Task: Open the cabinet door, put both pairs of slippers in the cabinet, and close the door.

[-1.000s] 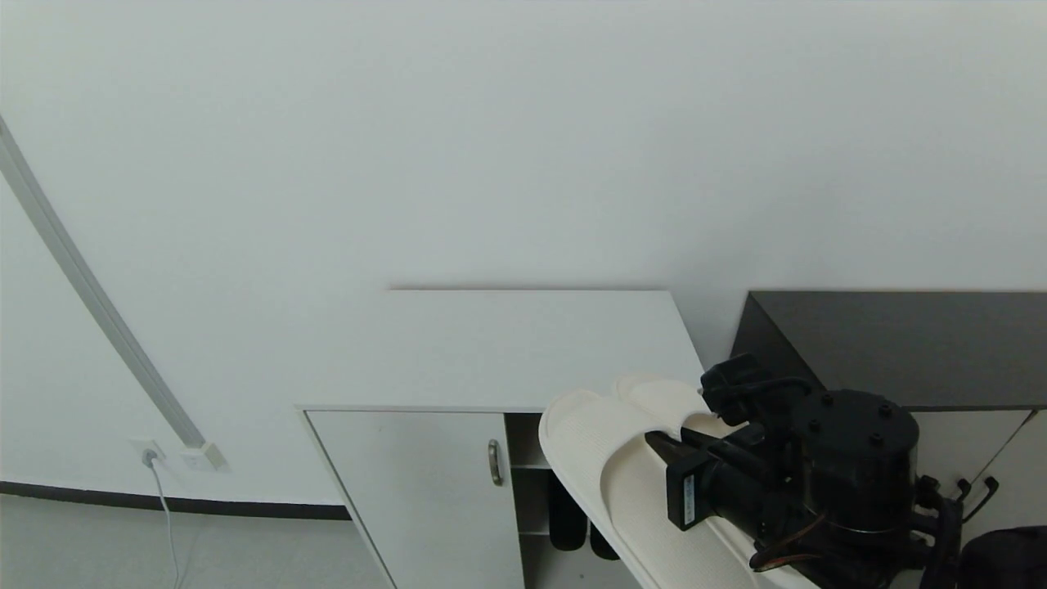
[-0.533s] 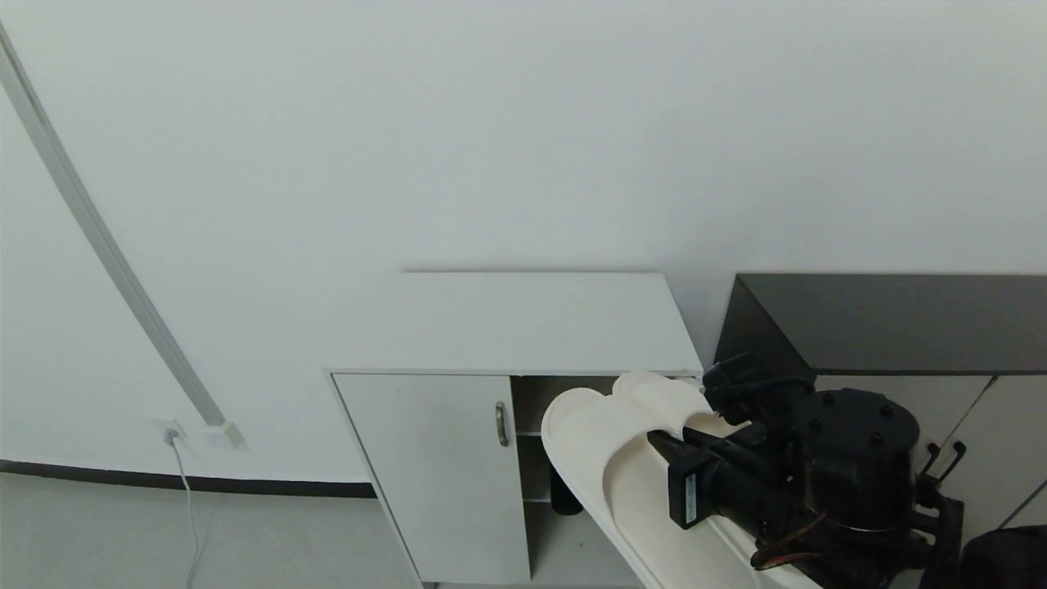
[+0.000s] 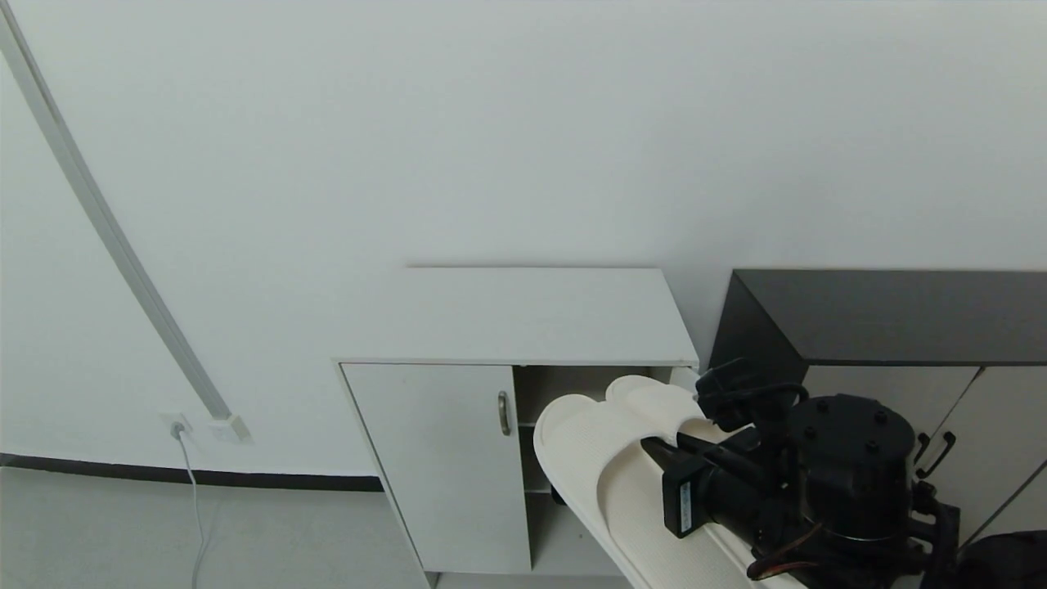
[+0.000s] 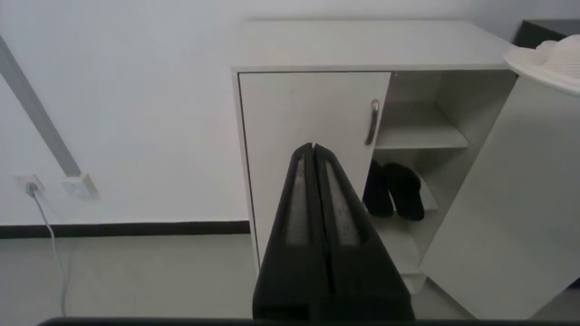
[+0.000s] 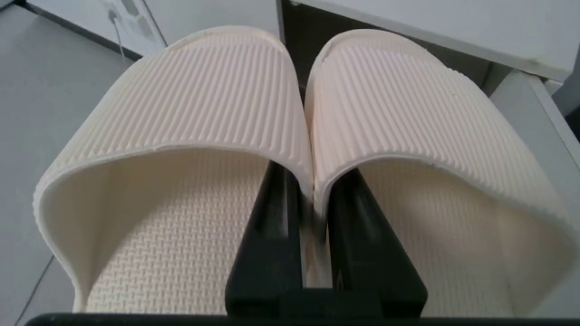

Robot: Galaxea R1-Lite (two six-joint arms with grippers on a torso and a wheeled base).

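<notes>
Backdrop: plain white wall (image 3: 523,123); white cabinet (image 3: 540,315), right door (image 4: 507,208) open
Right gripper (image 5: 313,226): clamped on cream ribbed slippers (image 5: 208,100)
Left gripper (image 4: 314,154): closed tight, empty
Middle compartment (image 4: 412,240): black slippers (image 4: 394,190)

Slippers (image 3: 605,446) before the cabinet (image 3: 532,315), another pair (image 4: 394,190) inside.

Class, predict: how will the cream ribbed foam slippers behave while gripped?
Probably light: the cream ribbed foam slippers jut out unsupported from the right gripper without sagging, so fairly stiff. The ribbed texture likely resists slipping.
</notes>
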